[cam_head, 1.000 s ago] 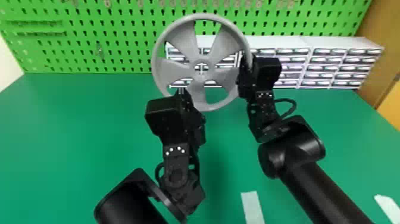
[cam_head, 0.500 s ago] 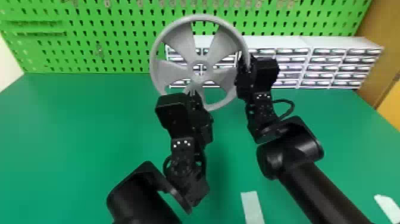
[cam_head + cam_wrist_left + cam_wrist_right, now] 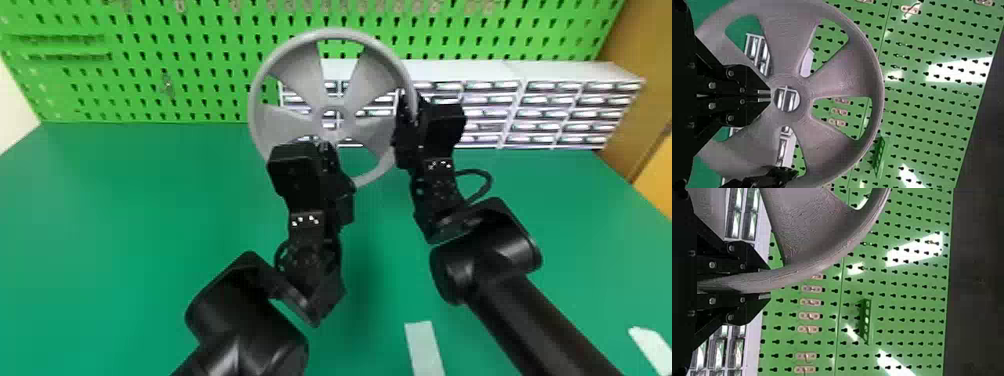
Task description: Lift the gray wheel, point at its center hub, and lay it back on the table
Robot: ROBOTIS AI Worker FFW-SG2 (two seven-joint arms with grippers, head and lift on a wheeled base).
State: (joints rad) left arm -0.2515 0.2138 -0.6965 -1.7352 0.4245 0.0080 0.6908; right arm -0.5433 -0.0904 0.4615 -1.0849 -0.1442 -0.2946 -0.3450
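The gray wheel (image 3: 300,65) is held upright above the table, its face toward the head camera. My right gripper (image 3: 407,107) grips its rim at the right side. In the right wrist view, the rim of the gray wheel (image 3: 801,266) passes between the two fingers of my right gripper (image 3: 768,282). My left gripper (image 3: 325,145) stands in front of the wheel, just below the center hub (image 3: 345,120). In the left wrist view, my left gripper (image 3: 766,96) is shut with its tips at the edge of the hub (image 3: 805,96); whether they touch cannot be told.
Behind the wheel stand white drawer units (image 3: 525,107) against a green pegboard (image 3: 200,75). The green table (image 3: 125,225) carries white strips (image 3: 424,347) near the front. The two arms stand fairly close together.
My left gripper has moved right and, in the last half second, sits just under the hub. The wheel and the right gripper have shifted slightly left.
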